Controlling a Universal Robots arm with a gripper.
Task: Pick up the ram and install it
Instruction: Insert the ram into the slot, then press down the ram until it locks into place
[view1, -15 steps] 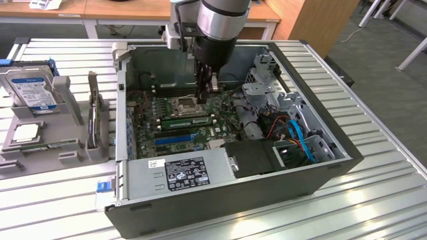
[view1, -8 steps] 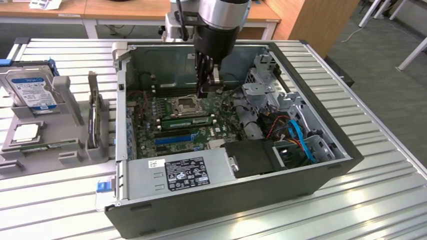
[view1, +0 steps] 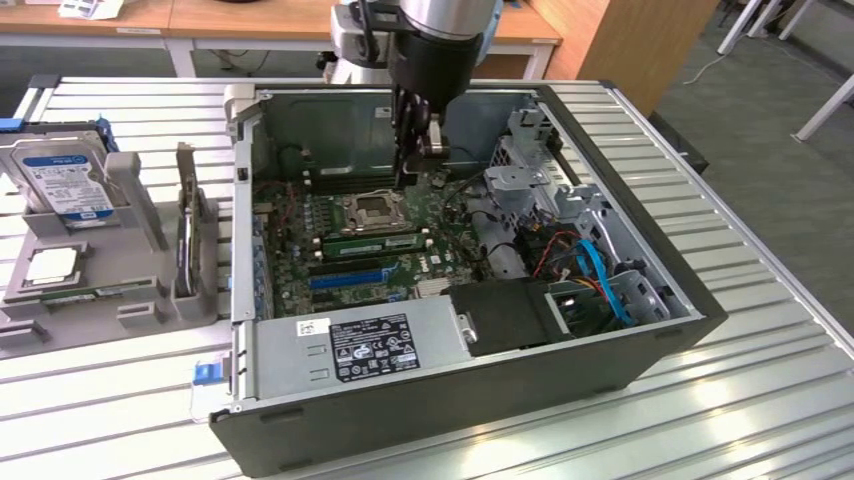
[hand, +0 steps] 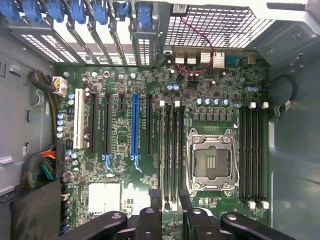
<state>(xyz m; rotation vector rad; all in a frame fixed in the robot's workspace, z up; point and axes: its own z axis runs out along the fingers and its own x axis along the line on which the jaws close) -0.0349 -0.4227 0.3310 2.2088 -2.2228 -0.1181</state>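
The ram (view1: 374, 241), a thin green stick with dark chips, stands in a memory slot just beside the empty processor socket (view1: 370, 210) on the motherboard inside the open computer case (view1: 441, 400). My gripper (view1: 418, 172) hangs inside the case above the board, slightly beyond the socket and apart from the ram. In the wrist view my gripper (hand: 171, 220) looks straight down on the board. Its dark fingers (hand: 150, 220) stand open with nothing between them, lined up with the bank of memory slots (hand: 171, 150) next to the socket (hand: 210, 162).
Left of the case a grey holder (view1: 140, 310) carries a silver hard drive (view1: 60, 180) and an upright expansion card (view1: 194, 235). Inside the case are the power supply (view1: 360, 345), a drive cage (view1: 534, 190) and blue and orange cables (view1: 594, 270). The table is ribbed metal (view1: 747, 380).
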